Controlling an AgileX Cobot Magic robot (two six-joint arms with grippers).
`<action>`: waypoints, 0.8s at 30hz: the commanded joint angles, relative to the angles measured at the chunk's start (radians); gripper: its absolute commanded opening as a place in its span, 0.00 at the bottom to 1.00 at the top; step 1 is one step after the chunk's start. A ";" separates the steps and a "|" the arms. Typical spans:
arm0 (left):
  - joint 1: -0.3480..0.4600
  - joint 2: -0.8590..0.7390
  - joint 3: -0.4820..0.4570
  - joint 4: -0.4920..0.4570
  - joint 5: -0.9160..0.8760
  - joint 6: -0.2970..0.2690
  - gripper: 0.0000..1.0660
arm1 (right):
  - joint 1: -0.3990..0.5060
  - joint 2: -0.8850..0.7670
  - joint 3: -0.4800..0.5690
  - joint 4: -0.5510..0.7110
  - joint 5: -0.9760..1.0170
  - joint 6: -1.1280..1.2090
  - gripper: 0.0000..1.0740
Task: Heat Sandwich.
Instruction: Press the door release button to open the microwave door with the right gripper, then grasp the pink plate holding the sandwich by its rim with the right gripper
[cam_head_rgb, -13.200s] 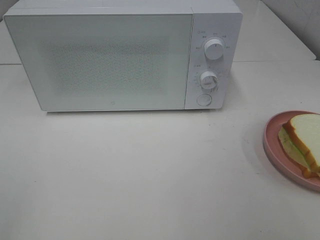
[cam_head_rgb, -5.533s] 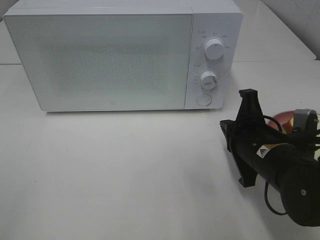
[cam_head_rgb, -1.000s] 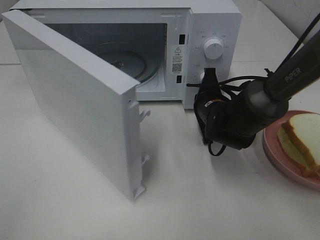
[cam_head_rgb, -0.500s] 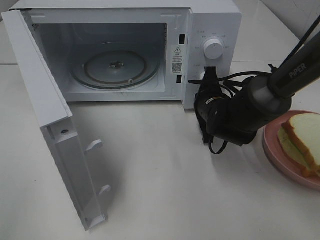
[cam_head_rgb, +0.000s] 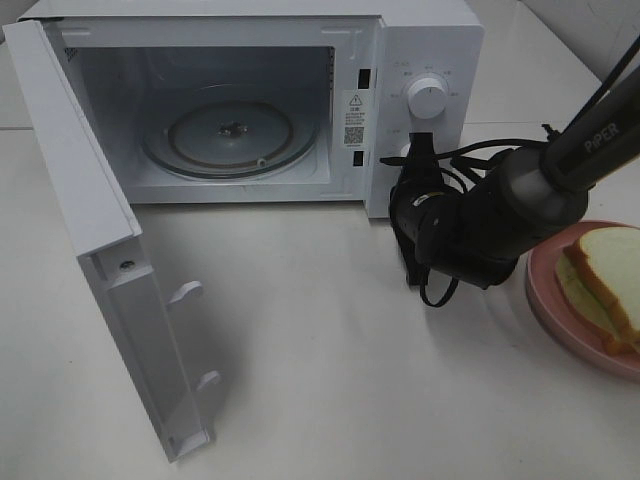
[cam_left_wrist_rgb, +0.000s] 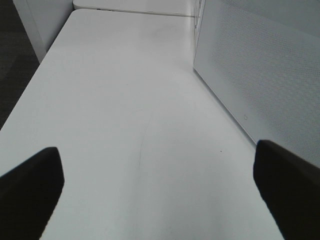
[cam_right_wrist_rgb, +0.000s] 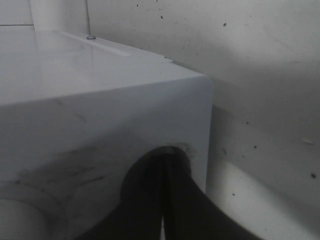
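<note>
The sandwich (cam_head_rgb: 603, 273), white bread with tan crust and green filling, lies on a pink plate (cam_head_rgb: 541, 297) at the right table edge, partly cut off by the frame. My right gripper (cam_head_rgb: 416, 148) is shut, its tips up against the lower control panel of the white microwave (cam_head_rgb: 430, 30), left of the plate. In the right wrist view its fingers (cam_right_wrist_rgb: 150, 200) are pressed together against the microwave front (cam_right_wrist_rgb: 100, 100). The microwave door (cam_head_rgb: 100, 250) stands wide open, showing the glass turntable (cam_head_rgb: 230, 135). My left gripper (cam_left_wrist_rgb: 157, 152) is open, nothing between its fingers, over bare table.
The open door juts toward the front left of the table. The upper knob (cam_head_rgb: 428, 100) sits above my right gripper. In the left wrist view the door's perforated outer face (cam_left_wrist_rgb: 260, 75) stands beside the left gripper, and the table edge (cam_left_wrist_rgb: 30, 85) drops off on the other side.
The microwave door has stayed fully open toward the left. My right gripper stays shut by the control panel, its arm barely shifted.
</note>
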 joint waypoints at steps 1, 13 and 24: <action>-0.001 -0.019 0.001 0.000 -0.010 0.000 0.92 | -0.042 -0.022 -0.047 -0.119 -0.191 0.003 0.00; -0.001 -0.019 0.001 0.000 -0.010 0.000 0.92 | -0.038 -0.107 0.074 -0.175 0.007 0.038 0.01; -0.001 -0.019 0.001 0.000 -0.010 0.000 0.92 | -0.038 -0.224 0.209 -0.292 0.199 0.011 0.01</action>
